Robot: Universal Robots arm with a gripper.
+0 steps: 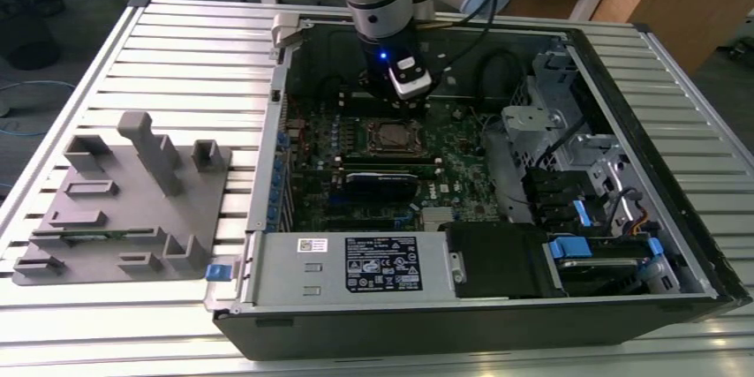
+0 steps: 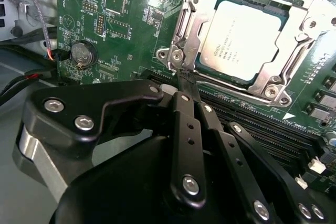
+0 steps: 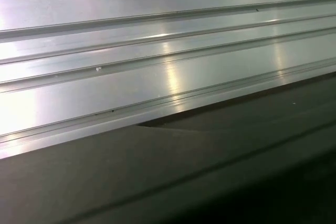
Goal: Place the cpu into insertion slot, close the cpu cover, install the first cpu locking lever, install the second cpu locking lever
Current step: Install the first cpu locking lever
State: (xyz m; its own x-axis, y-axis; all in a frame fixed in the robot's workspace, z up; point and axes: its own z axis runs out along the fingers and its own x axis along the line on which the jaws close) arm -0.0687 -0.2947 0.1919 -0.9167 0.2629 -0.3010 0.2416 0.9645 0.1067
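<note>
While cpu point(image 2: 243, 39) sits seated under cpu cover point(image 2: 294, 59), gripper point(image 2: 185, 80) beside socket corner.

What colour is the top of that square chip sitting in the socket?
Dull silver-grey; the cpu shows best in the second wrist view.

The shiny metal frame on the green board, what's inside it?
Inside the cpu cover sits the cpu, its grey top showing through the square opening. The frame hides the chip's edges, and the insertion slot underneath is covered. The gripper is by one corner.
</note>
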